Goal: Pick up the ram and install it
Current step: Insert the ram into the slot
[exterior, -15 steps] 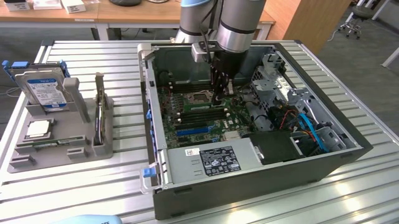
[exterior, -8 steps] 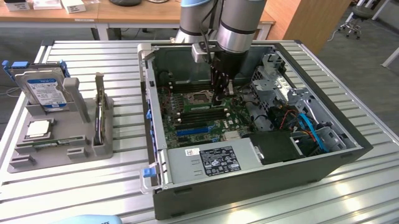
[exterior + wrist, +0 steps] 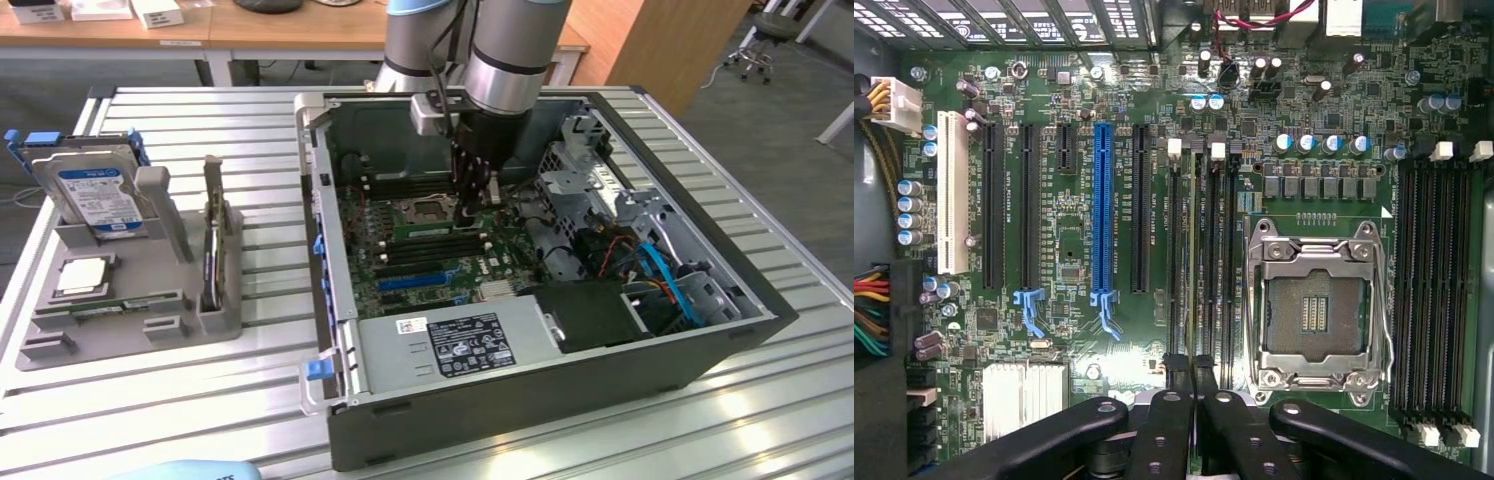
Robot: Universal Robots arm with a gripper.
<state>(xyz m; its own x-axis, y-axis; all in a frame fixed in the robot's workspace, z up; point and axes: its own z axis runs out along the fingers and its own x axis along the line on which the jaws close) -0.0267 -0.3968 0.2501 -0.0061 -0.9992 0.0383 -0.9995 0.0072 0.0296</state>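
Note:
The ram (image 3: 118, 305), a thin green stick, is in my gripper; another stick lies flat in the front groove of the grey holder (image 3: 174, 262) on the exterior view's left, well away from the arm. My gripper (image 3: 465, 215) hangs inside the open computer case (image 3: 534, 330), just above the motherboard (image 3: 1074, 220). In the wrist view its black fingers (image 3: 1176, 400) are pressed together, and I see the ram's thin edge between them. The gripper (image 3: 1191, 362) sits over the dark memory slots (image 3: 1197, 250) beside the empty processor socket (image 3: 1319, 310). More memory slots (image 3: 1439, 290) run along the socket's other side.
The holder also carries a blue-labelled hard drive (image 3: 100, 195), a square silver processor chip (image 3: 83, 275) and an upright card (image 3: 211, 240). Inside the case are a power supply (image 3: 461, 345), a drive cage (image 3: 587, 170) and blue cables (image 3: 667, 280). A slatted metal table (image 3: 200, 400) surrounds everything.

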